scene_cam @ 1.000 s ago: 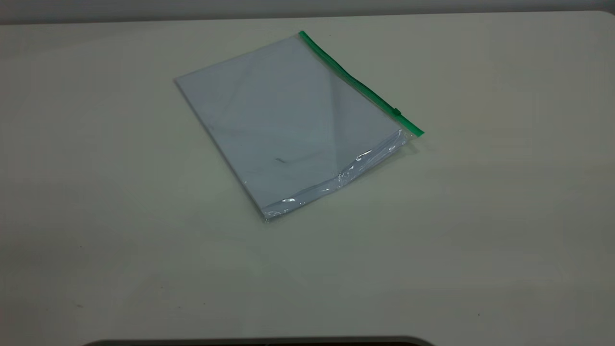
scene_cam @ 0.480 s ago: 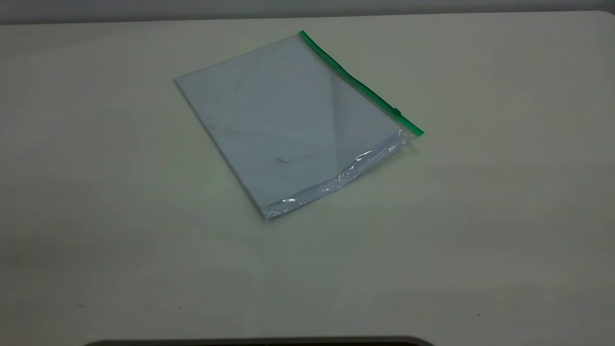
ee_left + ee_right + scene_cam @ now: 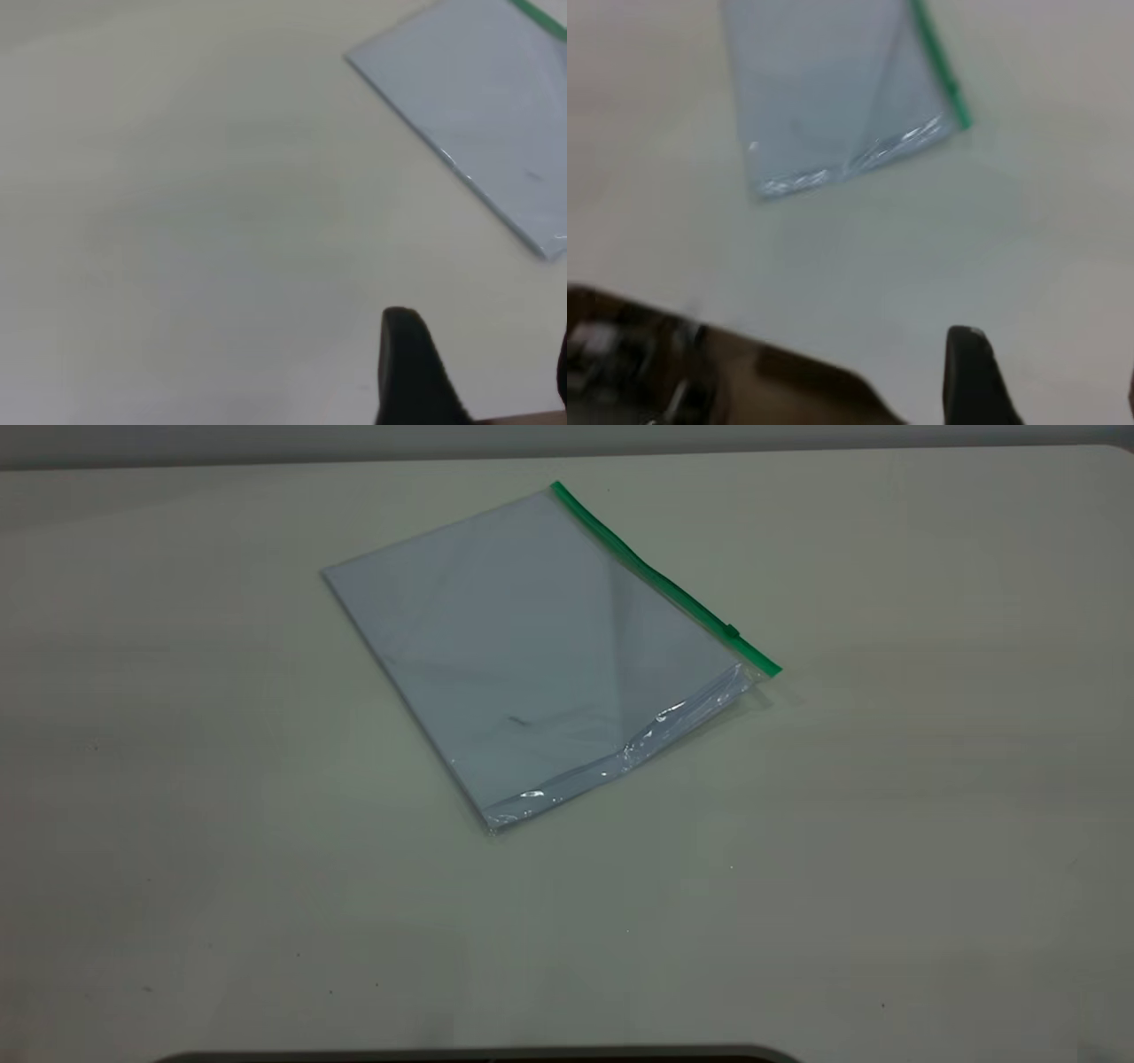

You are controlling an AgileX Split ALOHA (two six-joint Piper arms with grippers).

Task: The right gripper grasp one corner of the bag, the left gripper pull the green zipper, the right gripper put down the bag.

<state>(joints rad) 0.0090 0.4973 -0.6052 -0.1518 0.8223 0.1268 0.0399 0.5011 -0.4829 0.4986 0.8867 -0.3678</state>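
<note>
The bag lies flat on the table, clear plastic with white paper inside. The green zipper runs along its far right long edge, with the slider tab near the front right corner. Neither gripper shows in the exterior view. In the left wrist view the left gripper is open and empty over bare table, well apart from the bag. In the right wrist view the right gripper is open and empty, with the bag and zipper farther off.
The pale table stretches wide on all sides of the bag. A dark curved edge borders its front. The right wrist view shows the table's edge with brown floor and some equipment beyond it.
</note>
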